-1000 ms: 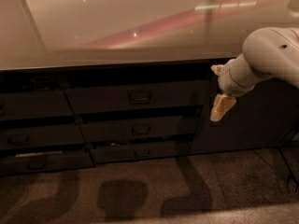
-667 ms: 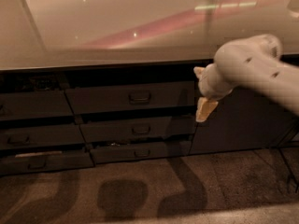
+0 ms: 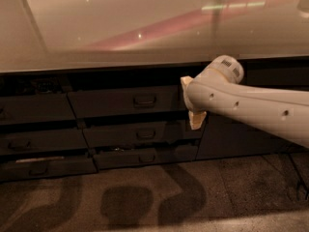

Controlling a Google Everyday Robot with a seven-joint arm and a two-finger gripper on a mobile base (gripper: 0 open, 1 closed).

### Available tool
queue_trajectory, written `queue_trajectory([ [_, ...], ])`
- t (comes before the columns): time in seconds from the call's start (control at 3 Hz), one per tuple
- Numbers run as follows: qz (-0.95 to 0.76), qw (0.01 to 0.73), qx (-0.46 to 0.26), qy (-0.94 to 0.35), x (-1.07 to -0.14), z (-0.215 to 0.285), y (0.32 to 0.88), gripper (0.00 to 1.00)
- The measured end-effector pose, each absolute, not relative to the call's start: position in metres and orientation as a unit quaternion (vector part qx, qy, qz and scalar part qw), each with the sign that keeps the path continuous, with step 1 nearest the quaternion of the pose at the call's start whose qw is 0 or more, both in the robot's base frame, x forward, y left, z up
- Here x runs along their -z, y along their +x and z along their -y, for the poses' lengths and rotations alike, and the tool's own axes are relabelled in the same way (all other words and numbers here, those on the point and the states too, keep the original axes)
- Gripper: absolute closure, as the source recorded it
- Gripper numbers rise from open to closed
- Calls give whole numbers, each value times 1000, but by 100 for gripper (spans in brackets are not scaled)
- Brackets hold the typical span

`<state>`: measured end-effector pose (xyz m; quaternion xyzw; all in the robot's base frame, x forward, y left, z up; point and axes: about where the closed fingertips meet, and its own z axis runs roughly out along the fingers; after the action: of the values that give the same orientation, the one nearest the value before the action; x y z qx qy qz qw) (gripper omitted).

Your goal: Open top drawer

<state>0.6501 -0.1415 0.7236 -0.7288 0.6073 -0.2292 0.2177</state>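
A glossy pale bench [image 3: 96, 28] crossed by a pink reflected streak is seen over the upper half of the view, from 9 to 3 o'clock. Under its front edge, at 9 o'clock, a stack of narrower dark grey drawer fronts [image 3: 34, 139] is found.

Just left of the centre, the wide dark grey flat-fronted top drawer [image 3: 106, 103] is set directly beneath the bench edge. A small dark pull handle [image 3: 145, 100] is carried at its middle, and the drawer appears closed. At 6 o'clock of it, two shorter dark drawer fronts [image 3: 125, 135] with like handles are stacked.

The cream-tipped tool [image 3: 195, 119] is held at 3 o'clock of the handle, by the right end of the top drawer. Most of it is hidden by the arm, but it is apart; whether the drawer is touched cannot be told.

The white rounded arm [image 3: 251, 105], dotted with small holes, is stretched from the tool towards the edge at 4 o'clock. Behind it, a plain dark cabinet door [image 3: 231, 139] is seen. At 6 o'clock, a dark speckled floor [image 3: 231, 197] is marked by curved shadows.
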Motion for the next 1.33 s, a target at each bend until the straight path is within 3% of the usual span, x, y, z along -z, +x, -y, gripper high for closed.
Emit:
queue_trajectory([
  [0.67, -564, 213, 280, -747, -719, 153, 679, 0],
  [1.33, -577, 267, 185, -749, -712, 154, 691, 0],
])
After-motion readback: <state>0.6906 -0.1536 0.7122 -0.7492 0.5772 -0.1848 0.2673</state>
